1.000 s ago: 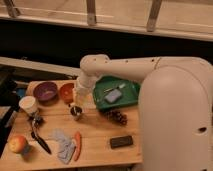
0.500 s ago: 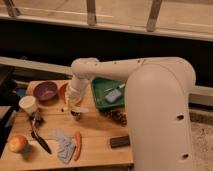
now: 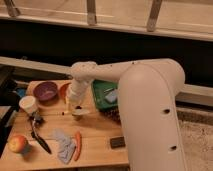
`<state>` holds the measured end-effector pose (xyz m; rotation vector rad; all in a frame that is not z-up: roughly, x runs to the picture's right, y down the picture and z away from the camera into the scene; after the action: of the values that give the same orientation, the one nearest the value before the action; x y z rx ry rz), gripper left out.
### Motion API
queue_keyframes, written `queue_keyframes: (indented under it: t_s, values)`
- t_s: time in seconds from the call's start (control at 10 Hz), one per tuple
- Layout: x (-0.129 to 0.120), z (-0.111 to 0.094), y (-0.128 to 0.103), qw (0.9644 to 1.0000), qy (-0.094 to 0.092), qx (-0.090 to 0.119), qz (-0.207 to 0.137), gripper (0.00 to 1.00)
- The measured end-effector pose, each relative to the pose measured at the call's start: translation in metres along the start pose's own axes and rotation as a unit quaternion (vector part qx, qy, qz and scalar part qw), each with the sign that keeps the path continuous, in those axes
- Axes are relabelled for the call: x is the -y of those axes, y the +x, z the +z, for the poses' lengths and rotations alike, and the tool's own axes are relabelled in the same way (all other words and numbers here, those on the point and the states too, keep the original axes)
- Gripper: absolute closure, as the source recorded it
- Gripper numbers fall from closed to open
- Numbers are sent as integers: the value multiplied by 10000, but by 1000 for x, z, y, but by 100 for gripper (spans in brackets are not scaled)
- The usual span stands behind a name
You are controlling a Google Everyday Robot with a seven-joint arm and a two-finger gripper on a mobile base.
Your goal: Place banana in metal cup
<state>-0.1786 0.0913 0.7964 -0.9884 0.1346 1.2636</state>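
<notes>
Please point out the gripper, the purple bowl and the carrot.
gripper [image 3: 76,106]: camera view, lower tip, over the table's middle.
purple bowl [image 3: 45,91]: camera view, inner bottom.
carrot [image 3: 78,145]: camera view, middle of its body.

Bulky smooth white arm; tool [image 3: 76,106] over table, pale-tipped.

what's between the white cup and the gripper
In the camera view, only bare wooden table lies between the white cup and the gripper.

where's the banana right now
In the camera view no banana can be seen; the metal cup is at the hand near the middle of the wooden table, just in front of the orange bowl and left of the green tray.
</notes>
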Motion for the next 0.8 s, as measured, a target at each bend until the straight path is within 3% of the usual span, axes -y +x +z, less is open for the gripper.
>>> queue_keyframes:
  t_s: [0.2, 0.4, 0.8]
  values:
    - [9, 3, -3, 9999, 19, -29, 153, 36]
    - [13, 7, -5, 9997, 32, -76, 237, 21]
    - [15, 5, -5, 9996, 20, -66, 279, 20]
